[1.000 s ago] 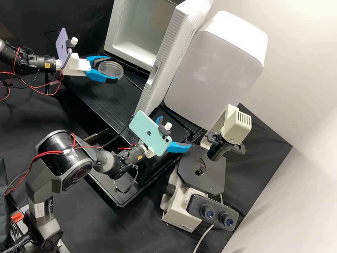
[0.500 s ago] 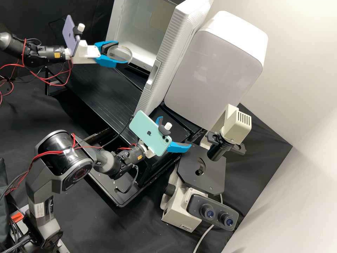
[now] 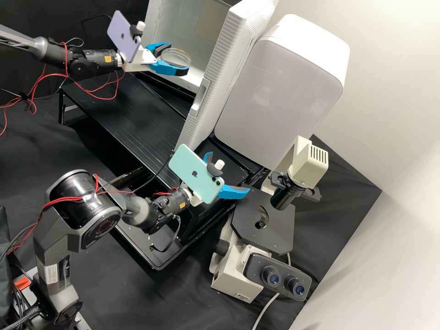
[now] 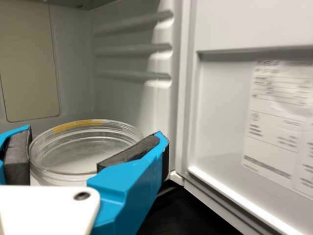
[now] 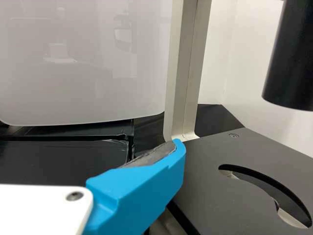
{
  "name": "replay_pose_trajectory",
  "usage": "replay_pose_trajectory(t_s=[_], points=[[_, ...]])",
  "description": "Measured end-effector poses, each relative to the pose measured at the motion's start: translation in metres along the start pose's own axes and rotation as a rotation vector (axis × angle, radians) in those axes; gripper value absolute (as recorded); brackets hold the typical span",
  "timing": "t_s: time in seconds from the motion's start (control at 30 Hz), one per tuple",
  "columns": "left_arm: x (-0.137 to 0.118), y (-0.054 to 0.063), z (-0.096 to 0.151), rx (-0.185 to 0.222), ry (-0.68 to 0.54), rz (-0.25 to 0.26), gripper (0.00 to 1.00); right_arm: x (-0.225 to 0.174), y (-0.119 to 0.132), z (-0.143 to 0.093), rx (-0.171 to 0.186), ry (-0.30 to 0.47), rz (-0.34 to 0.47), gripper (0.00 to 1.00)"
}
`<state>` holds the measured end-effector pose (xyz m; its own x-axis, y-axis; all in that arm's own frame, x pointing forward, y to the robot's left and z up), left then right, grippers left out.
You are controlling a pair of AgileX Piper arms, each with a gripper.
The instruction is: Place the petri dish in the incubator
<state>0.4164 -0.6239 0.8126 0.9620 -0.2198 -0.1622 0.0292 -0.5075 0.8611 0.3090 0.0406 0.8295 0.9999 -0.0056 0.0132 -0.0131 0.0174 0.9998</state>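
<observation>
A clear round petri dish (image 3: pixel 178 56) (image 4: pixel 83 142) is held level, with my left gripper (image 3: pixel 170 58) shut on it, one blue finger on each side. It hangs at the mouth of the white incubator (image 3: pixel 183 27), just above the chamber floor, with the shelf rails (image 4: pixel 132 49) on the side wall behind it. The incubator door (image 3: pixel 279 87) stands wide open to the right. My right gripper (image 3: pixel 234 190) is open with nothing in it, low beside the black microscope stage (image 5: pixel 230 166); one blue finger (image 5: pixel 146 181) of it reaches over the stage edge.
A white microscope (image 3: pixel 261 247) stands at the front right, its black condenser (image 5: pixel 291 54) above the stage. A long black bench shelf (image 3: pixel 133 119) runs from the incubator toward the front. The inside of the door carries a printed label (image 4: pixel 279 117).
My left arm carried the dish up and to the right, from over the black shelf into the incubator's mouth. The right arm stayed where it was.
</observation>
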Motion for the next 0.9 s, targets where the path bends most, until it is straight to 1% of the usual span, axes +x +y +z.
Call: replay_pose_trajectory(t_s=[0.07, 0.1, 0.17, 0.23, 0.27, 0.33, 0.4, 0.43, 0.47, 0.53, 0.57, 0.6, 0.63, 0.8, 0.9], points=[[0.009, 0.001, 0.001, 0.012, 0.016, -0.008, 0.0, 0.0, 0.0, 0.0, 0.0, 0.0, 0.0, 1.0], [0.014, 0.0, 0.001, 0.006, 0.027, -0.016, 0.0, 0.0, 0.0, 0.0, 0.0, 0.0, 0.0, 1.0], [0.022, 0.003, 0.002, 0.008, 0.043, -0.019, 0.0, 0.0, 0.0, 0.0, 0.0, 0.0, 0.0, 1.0], [0.034, 0.009, 0.001, 0.013, 0.069, -0.012, 0.0, 0.0, 0.0, 0.0, 0.0, 0.0, 0.0, 1.0], [0.038, 0.009, 0.001, 0.001, 0.082, -0.014, 0.0, 0.0, 0.0, 0.0, 0.0, 0.0, 0.0, 1.0], [0.047, 0.012, 0.0, 0.007, 0.104, -0.02, 0.0, 0.0, 0.0, 0.0, 0.0, 0.0, 0.0, 1.0], [0.056, 0.02, 0.0, 0.004, 0.132, -0.007, 0.0, 0.0, 0.0, 0.0, 0.0, 0.0, 0.0, 1.0], [0.062, 0.022, 0.0, 0.028, 0.154, -0.012, 0.0, 0.0, 0.0, 0.0, 0.0, 0.0, 0.0, 1.0], [0.066, 0.021, -0.001, -0.002, 0.173, -0.02, 0.0, 0.0, 0.0, 0.0, 0.0, 0.0, 0.0, 1.0], [0.073, 0.022, -0.002, -0.009, 0.196, -0.033, 0.0, 0.0, 0.0, 0.0, 0.0, 0.0, 0.0, 1.0], [0.077, 0.023, -0.002, 0.004, 0.201, -0.038, 0.0, 0.0, 0.0, 0.0, 0.0, 0.0, 0.0, 1.0], [0.079, 0.024, -0.002, -0.012, 0.204, -0.04, 0.0, 0.0, 0.0, 0.0, 0.0, 0.0, 0.0, 1.0], [0.082, 0.023, -0.002, -0.033, 0.206, -0.045, 0.0, 0.0, 0.0, 0.0, 0.0, 0.0, 0.0, 1.0], [0.096, 0.02, -0.001, -0.07, 0.203, -0.031, 0.0, 0.0, 0.0, 0.0, 0.0, 0.0, 0.0, 1.0], [0.103, 0.019, -0.001, -0.072, 0.199, -0.017, 0.0, 0.0, 0.0, 0.0, 0.0, 0.0, 0.0, 1.0]])
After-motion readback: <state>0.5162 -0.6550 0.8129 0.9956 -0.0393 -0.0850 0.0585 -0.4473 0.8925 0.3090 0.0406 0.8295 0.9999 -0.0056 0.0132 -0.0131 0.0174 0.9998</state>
